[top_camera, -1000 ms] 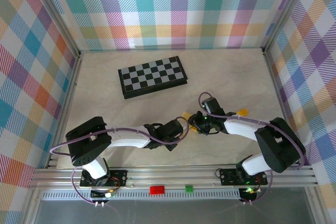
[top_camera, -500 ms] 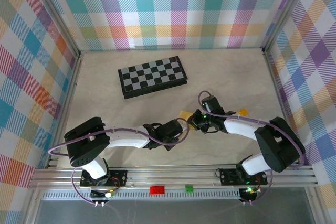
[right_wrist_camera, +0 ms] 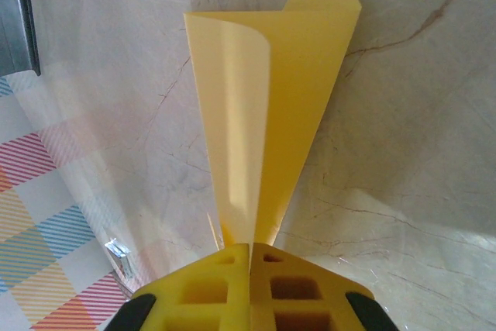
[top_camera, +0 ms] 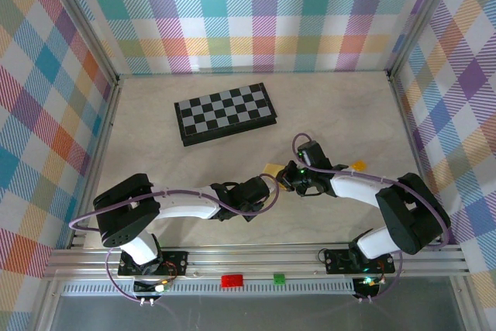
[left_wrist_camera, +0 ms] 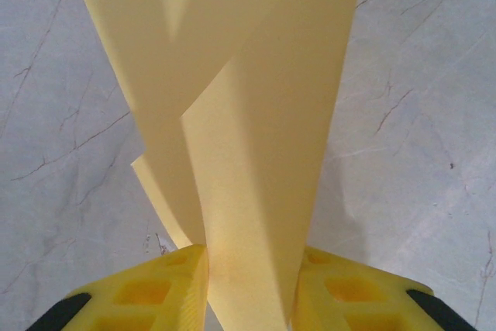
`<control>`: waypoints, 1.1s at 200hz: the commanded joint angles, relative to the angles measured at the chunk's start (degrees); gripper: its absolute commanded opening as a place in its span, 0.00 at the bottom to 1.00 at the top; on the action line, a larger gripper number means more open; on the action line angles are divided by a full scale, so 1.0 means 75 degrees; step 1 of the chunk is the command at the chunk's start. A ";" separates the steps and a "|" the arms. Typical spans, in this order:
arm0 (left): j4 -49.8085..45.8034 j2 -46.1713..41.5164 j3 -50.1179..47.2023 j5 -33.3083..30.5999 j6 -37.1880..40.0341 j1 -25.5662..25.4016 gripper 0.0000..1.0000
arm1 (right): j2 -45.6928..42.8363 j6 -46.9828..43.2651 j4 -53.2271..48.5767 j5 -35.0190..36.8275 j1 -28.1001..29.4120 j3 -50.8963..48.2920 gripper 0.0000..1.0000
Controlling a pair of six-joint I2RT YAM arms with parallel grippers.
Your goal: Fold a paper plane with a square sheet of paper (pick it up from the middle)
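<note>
right gripper (right_wrist_camera: 249,257) clenched on paper (right_wrist_camera: 263,114), fold fanning away from its tips | left gripper (left_wrist_camera: 252,269) straddles it, jaws apart, pinching or slack: can't tell | paper's long axis runs gripper to gripper, low over near-centre table (top_camera: 349,114) | from above, wrists hide most of it

Both arms are folded low off the near edge of the tabletop. The left arm (top_camera: 186,203) has its forearm running right and the right arm (top_camera: 356,187) has its forearm running left, so the wrists nearly meet around the middle. The left gripper (left_wrist_camera: 252,269) has its yellow fingers (left_wrist_camera: 167,292) partway apart, with the paper plane (right_wrist_camera: 263,114) wedged between them and touching both. The right gripper (right_wrist_camera: 249,257) has its fingers pressed flat together, pinching the paper's narrow end.
</note>
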 commanded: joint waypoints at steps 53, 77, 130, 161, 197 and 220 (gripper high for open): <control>0.0046 -0.0100 0.0103 -0.0244 0.0192 -0.0149 0.31 | 0.0098 0.0066 0.0117 -0.0127 -0.0020 0.0118 0.02; 0.0134 -0.0165 0.0081 -0.0208 0.0226 -0.0196 0.31 | 0.0092 0.0068 0.0124 -0.0124 -0.0034 0.0124 0.02; 0.0191 -0.0097 0.0069 -0.0253 0.0250 -0.0207 0.27 | 0.0097 0.0084 0.0141 -0.0110 -0.0032 0.0098 0.02; 0.0195 -0.0088 0.0057 -0.0276 0.0251 -0.0225 0.26 | 0.0086 0.0073 0.0130 -0.0114 -0.0029 0.0113 0.02; 0.0214 -0.0100 0.0068 -0.0289 0.0269 -0.0243 0.27 | 0.0098 0.0078 0.0128 -0.0127 -0.0032 0.0122 0.01; 0.0222 -0.0088 0.0089 -0.0267 0.0297 -0.0243 0.23 | 0.0087 0.0066 0.0117 -0.0127 -0.0031 0.0127 0.02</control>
